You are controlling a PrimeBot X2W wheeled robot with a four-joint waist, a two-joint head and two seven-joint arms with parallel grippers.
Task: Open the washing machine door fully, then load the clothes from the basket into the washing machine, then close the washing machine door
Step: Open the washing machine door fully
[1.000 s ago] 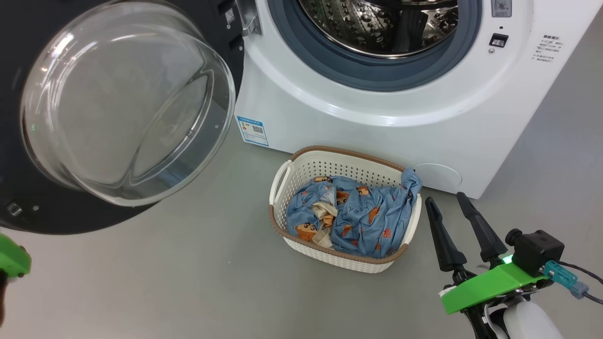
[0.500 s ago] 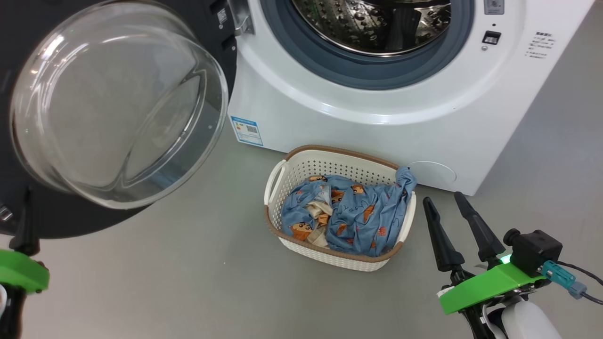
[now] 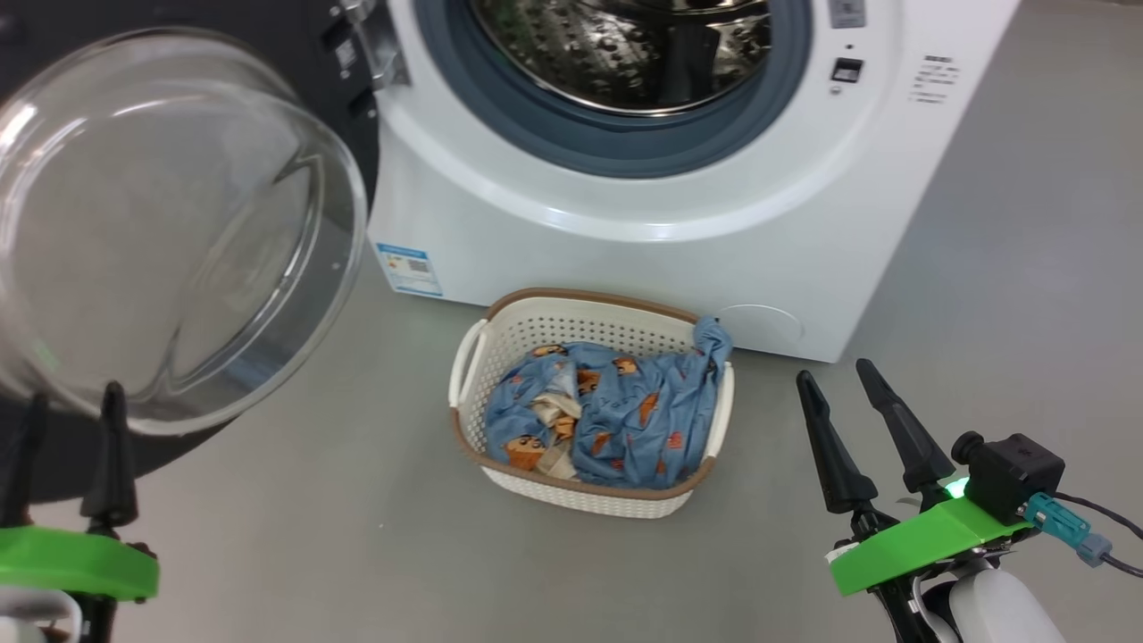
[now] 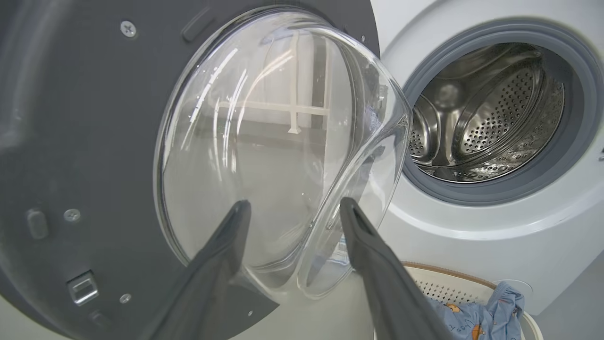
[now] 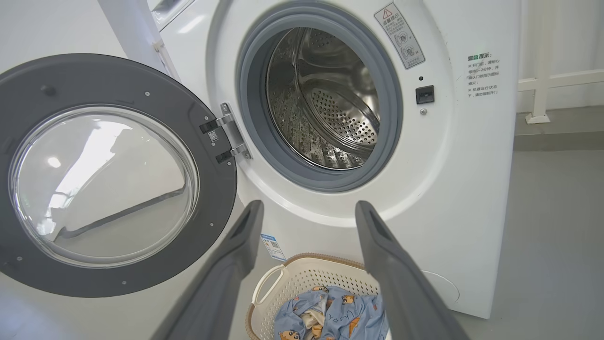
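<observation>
1. On the floor just before the washer (image 3: 625, 250) sits the basket (image 3: 580, 500) with the clothes (image 3: 598, 411) inside. The door (image 5: 212, 156) is swung wide to the left, and the drum (image 3: 625, 54) stands open.
2. Just right of the basket hangs the right gripper (image 3: 834, 373), fingers apart and empty. The clothes lie to its left, about level with its fingertips.
3. Near the door, well apart from the basket, the left gripper (image 3: 73, 396) is also spread and empty, so the right arm looks better placed for the pick.
4. Lengthwise, the basket runs left to right along the washer's front, mouth up. The heap follows that line, one end draped over the right rear rim.
</observation>
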